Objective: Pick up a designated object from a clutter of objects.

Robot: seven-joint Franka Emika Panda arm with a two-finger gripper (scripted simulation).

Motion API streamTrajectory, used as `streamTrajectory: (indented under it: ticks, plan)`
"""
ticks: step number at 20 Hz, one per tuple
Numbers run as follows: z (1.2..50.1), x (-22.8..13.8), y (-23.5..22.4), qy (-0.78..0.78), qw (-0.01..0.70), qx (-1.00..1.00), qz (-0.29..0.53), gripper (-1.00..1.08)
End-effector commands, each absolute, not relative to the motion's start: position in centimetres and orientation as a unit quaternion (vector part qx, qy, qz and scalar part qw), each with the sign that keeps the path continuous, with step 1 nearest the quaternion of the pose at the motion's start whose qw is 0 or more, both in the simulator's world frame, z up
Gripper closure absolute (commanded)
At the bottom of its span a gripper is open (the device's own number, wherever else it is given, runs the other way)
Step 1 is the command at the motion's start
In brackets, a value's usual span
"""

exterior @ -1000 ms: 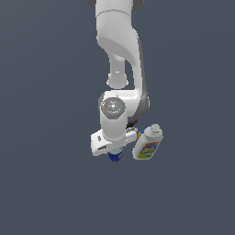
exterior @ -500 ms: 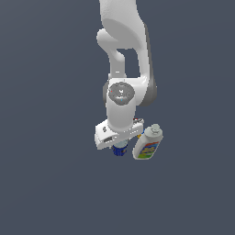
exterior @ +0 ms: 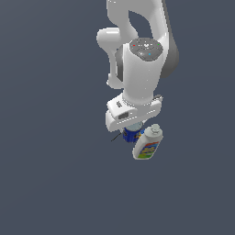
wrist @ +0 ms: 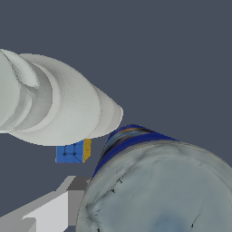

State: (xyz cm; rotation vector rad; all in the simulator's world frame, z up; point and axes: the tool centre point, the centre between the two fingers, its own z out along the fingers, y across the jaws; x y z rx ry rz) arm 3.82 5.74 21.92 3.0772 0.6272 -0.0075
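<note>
Exterior view: white jointed robot arm (exterior: 137,59) hangs down over a plain dark grey worktop (exterior: 50,174), its tool (exterior: 130,133) mostly hidden under the broad white hand block. Small blue cylindrical can (exterior: 130,135) sits directly below that block, much of the blue wall showing. White plastic bottle with a colourful label and pale cap (exterior: 148,143) lies tilted just beside the can on the exterior view's right, looks touching or nearly so. Thin dark line poking out on the exterior view's left of the can, probably the screwdriver shaft (exterior: 114,137); too small to be sure, handle not visible.

Wrist view: silvery-grey round top of the can (wrist: 163,190) fills much of the frame, very close, blue wall (wrist: 131,140) curving behind it. White bottle (wrist: 59,104) looms right next to it. One pale grey finger (wrist: 50,208) shows at the edge beside the can; the other is not seen, but the tool is clamped on the can.

Judgement: tool is closed around the can, lift under way.

Risks: bottle crowds the can, so a finger could catch the bottle. Can wall is round and smooth; an off-centre squeeze could spin it or let it slip out on lift. Lifting could also drag the bottle or nudge the thin shaft.
</note>
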Motion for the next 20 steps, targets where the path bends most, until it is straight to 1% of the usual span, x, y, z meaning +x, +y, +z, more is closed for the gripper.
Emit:
streamTrajectory:
  ticks: [1,11,15,20]
  plan:
    - [25.0,3.3,7.1,0.2,0.001,0.98,0.0,1.08]
    - [35.1,1.4,12.1,0.2,0.001,0.98,0.0,1.08]
    - [37.7,1.0,13.4,0.2,0.001,0.98,0.0,1.08]
    - [39.8,0.7,14.4,0.2,0.0,0.98,0.0,1.08]
